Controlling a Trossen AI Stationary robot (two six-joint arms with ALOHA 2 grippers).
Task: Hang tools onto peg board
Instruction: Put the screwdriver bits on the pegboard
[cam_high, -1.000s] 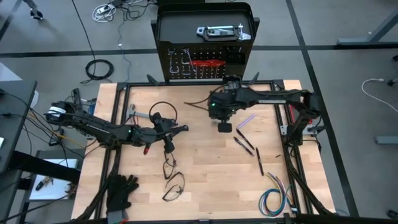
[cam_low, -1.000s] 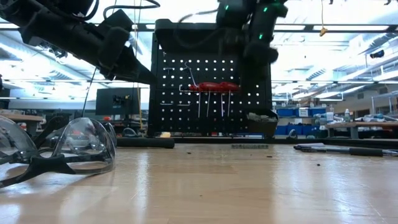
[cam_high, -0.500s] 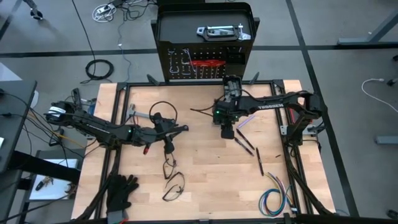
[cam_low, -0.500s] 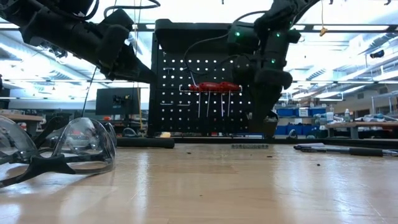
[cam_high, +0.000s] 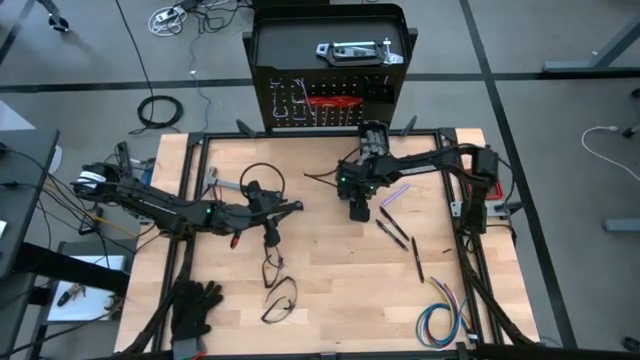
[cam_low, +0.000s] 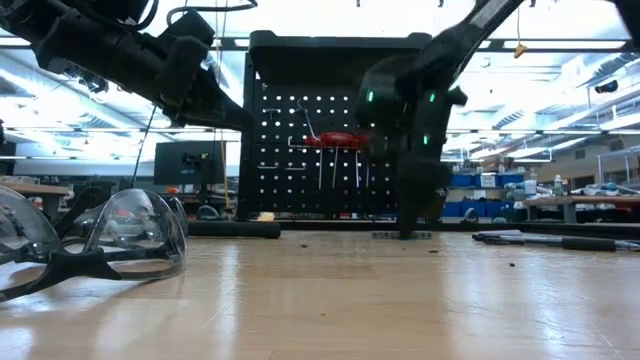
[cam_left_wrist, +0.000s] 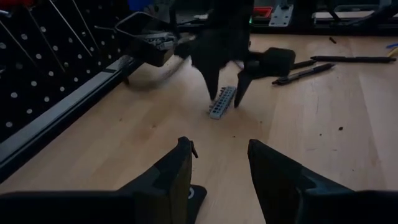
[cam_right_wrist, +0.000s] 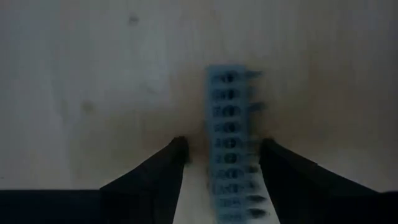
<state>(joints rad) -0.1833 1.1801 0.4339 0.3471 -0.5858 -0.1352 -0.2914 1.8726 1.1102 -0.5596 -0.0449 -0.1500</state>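
While the right tool (cam_left_wrist: 225, 93) points straight down at the bench (cam_high: 330, 280), its 2 fingers (cam_right_wrist: 152, 177) stand apart on either side of a grey toothed metal strip (cam_right_wrist: 231, 140) that lies flat on the wood; whether the fingers touch it cannot be told. That strip sits near the far edge of the bench, just in front of the peg board (cam_high: 330, 95), which stands upright beyond it with red-handled tools (cam_low: 337, 140) hanging on its hooks. On the bench's left half, the left tool (cam_left_wrist: 219, 165) hovers with its fingers apart and nothing between them. Clear safety glasses (cam_low: 120, 240) lie close to the low camera.
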